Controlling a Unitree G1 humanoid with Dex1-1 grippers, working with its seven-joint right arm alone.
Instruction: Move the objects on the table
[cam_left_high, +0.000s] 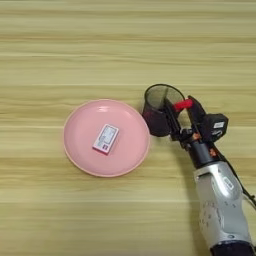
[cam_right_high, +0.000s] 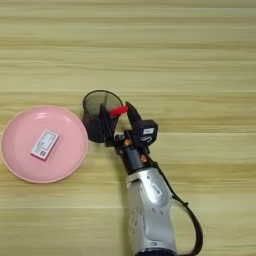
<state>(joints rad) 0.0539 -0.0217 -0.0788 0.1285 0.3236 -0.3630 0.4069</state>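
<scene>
My right gripper (cam_left_high: 182, 106) reaches up from the lower right to the right rim of a black mesh cup (cam_left_high: 156, 107) that stands upright on the wooden table (cam_left_high: 75, 50). Between its two black fingers (cam_left_high: 170, 114) shows the red cap of the marker (cam_left_high: 183, 104), tilted over the cup's rim. The gripper is closing on the marker, whose black body I cannot make out against the fingers and the cup. The right eye view shows the same: gripper (cam_right_high: 118, 112), red cap of the marker (cam_right_high: 118, 110), cup (cam_right_high: 96, 107). The thin red pen is not visible.
A pink round plate (cam_left_high: 80, 145) lies just left of the cup, almost touching it, with a small white-and-red card (cam_left_high: 106, 138) in its middle. My silver forearm (cam_left_high: 220, 200) crosses the lower right of the table.
</scene>
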